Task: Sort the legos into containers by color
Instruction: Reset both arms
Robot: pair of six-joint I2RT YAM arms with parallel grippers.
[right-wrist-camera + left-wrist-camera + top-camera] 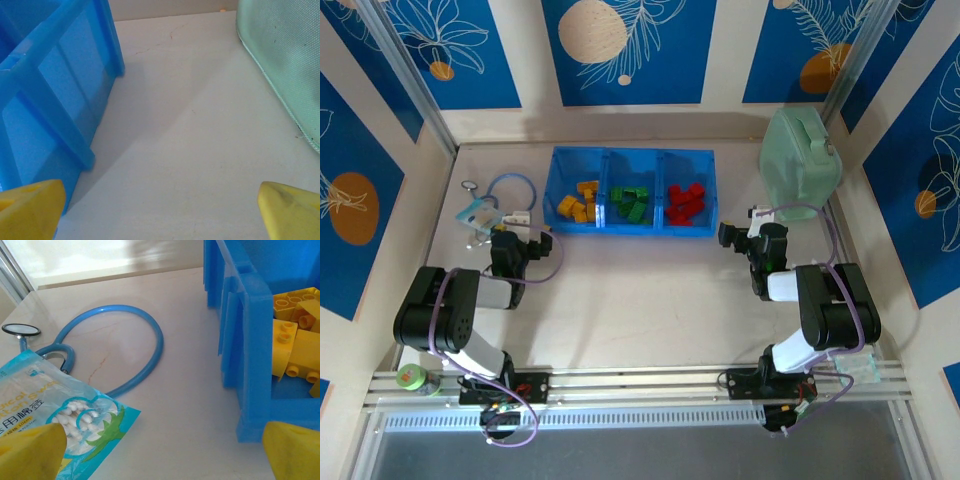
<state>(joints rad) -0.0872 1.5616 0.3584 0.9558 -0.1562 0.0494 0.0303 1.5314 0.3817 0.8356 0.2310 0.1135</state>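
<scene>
The containers are three compartments of one long blue tray (pixel 630 152) at the back middle of the table. Yellow legos (pixel 578 202) lie in its left compartment, green legos (pixel 630 203) in the middle one and red legos (pixel 686 203) in the right one. My left gripper (pixel 520 240) hovers near the tray's front left corner, open and empty (pixel 165 450). In the left wrist view the tray wall (pixel 255 340) stands at right with yellow legos (pixel 295 350) behind it. My right gripper (pixel 748 232) sits just right of the tray, open and empty (pixel 160 210), beside the tray's wall (pixel 50 100).
A pale green lidded box (pixel 800 165) stands at the back right, close to the right gripper (pixel 285 60). A blue stethoscope (pixel 510 185) (pixel 130 340) and a bag of cotton swabs (pixel 480 213) (pixel 55 405) lie left of the tray. A green-lidded jar sits at the near left.
</scene>
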